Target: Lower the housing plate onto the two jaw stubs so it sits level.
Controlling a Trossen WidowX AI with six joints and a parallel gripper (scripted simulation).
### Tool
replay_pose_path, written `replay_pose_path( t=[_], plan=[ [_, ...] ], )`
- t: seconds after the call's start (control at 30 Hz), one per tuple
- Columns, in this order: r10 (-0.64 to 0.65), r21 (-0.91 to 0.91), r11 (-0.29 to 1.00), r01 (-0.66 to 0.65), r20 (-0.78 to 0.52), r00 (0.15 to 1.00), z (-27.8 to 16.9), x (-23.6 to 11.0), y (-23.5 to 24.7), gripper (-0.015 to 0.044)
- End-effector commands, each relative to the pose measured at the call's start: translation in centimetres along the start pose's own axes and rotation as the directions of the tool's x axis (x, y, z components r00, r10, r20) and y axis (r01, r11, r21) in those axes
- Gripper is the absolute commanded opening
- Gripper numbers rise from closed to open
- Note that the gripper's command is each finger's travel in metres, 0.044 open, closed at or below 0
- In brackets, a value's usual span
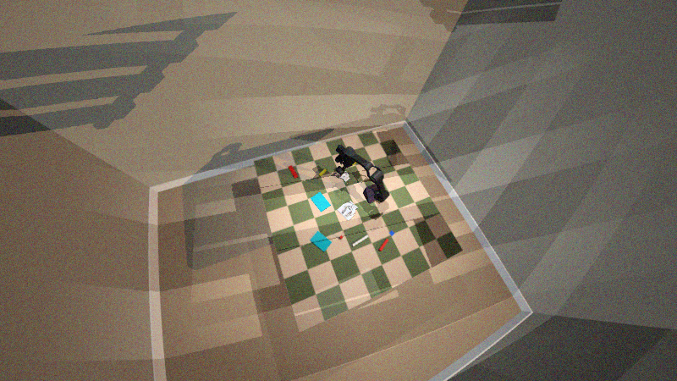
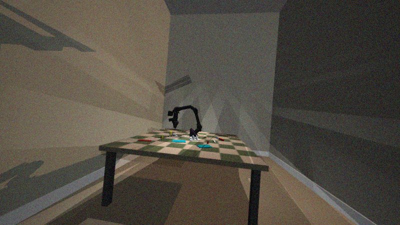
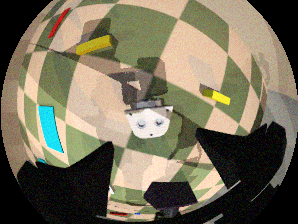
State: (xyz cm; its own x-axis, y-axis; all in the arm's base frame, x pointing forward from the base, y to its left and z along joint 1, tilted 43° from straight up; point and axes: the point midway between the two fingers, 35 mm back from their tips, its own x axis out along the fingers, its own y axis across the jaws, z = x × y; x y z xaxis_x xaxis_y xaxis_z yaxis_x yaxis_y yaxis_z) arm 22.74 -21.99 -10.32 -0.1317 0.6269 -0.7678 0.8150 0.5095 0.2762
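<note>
My gripper [image 1: 339,168] [image 2: 175,127] [image 3: 156,139] is open and empty, pointing down above a small white piece [image 1: 344,176] [image 2: 174,134] [image 3: 150,131]. In the wrist view this piece lies between the spread fingertips, lower than them. It shows two round grey spots, and a grey part [image 3: 150,108] sits along its far edge. A larger white flat piece [image 1: 348,209] [image 2: 195,139] with dark-outlined raised shapes lies near the arm's base. I cannot tell for certain which is the housing plate, nor make out the jaw stubs and pins.
Two yellow blocks [image 1: 323,172] [image 3: 95,45] flank the small piece. Two cyan flat pieces [image 1: 320,201] [image 1: 321,240] lie on the checkered table. A red bar [image 1: 293,171] [image 2: 144,140] lies farther off. A white stick [image 1: 360,240], another red bar [image 1: 383,244] and a blue bit [image 1: 392,233] lie together.
</note>
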Motion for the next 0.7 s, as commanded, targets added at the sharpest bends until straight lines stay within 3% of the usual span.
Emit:
replay_pose_path(
  t=[0.0, 0.23, 0.67],
  plan=[
    [-0.006, 0.019, 1.000, 0.006, -0.017, 1.000, -0.2, 0.3, -0.1, 0.0440],
    [-0.005, 0.018, 1.000, 0.005, -0.018, 1.000, -0.5, 4.2, -0.2, 0.0440],
    [-0.005, 0.018, 1.000, 0.005, -0.018, 1.000, -0.5, 4.3, -0.2, 0.0440]
  ],
)
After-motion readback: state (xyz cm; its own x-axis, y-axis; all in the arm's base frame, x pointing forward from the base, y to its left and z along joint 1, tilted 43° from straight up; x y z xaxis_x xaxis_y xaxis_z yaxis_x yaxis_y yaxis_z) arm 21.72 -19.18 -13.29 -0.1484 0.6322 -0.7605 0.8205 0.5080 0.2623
